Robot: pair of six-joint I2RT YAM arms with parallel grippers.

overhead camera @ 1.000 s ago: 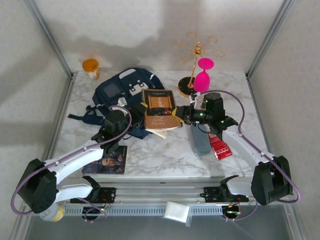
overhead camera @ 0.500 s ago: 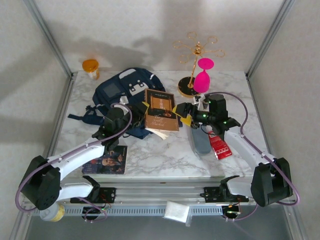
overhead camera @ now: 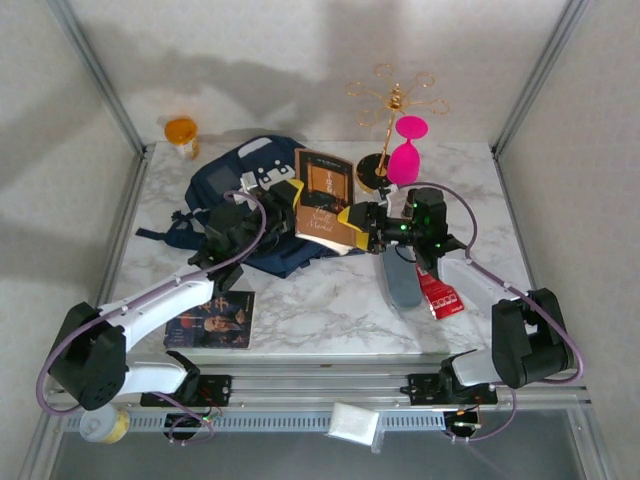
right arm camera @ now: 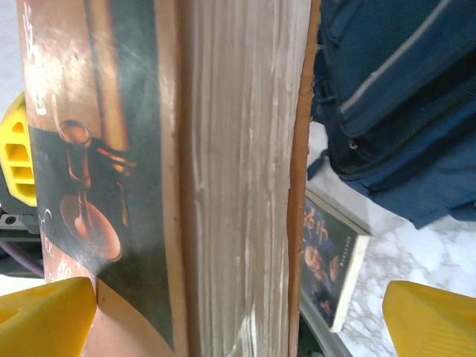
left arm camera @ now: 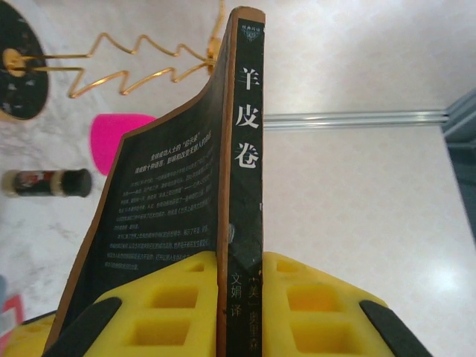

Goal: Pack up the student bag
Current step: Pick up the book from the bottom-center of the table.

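Bag (overhead camera: 232,185): is lying at the back left of the table (overhead camera: 330,300), beside the book (overhead camera: 325,198).
Left gripper (overhead camera: 288,193): is pinching the book's spine between its yellow fingers (left arm camera: 178,297).
Right gripper (overhead camera: 358,222): is standing spread around the book's page edge, one finger (right arm camera: 431,316) clear of it.
Book: is being held tilted over the bag's right side.

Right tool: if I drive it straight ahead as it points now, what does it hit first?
Almost certainly the book, its page edge standing between the right tool's spread fingers. The student bag lies beyond, off to one side.
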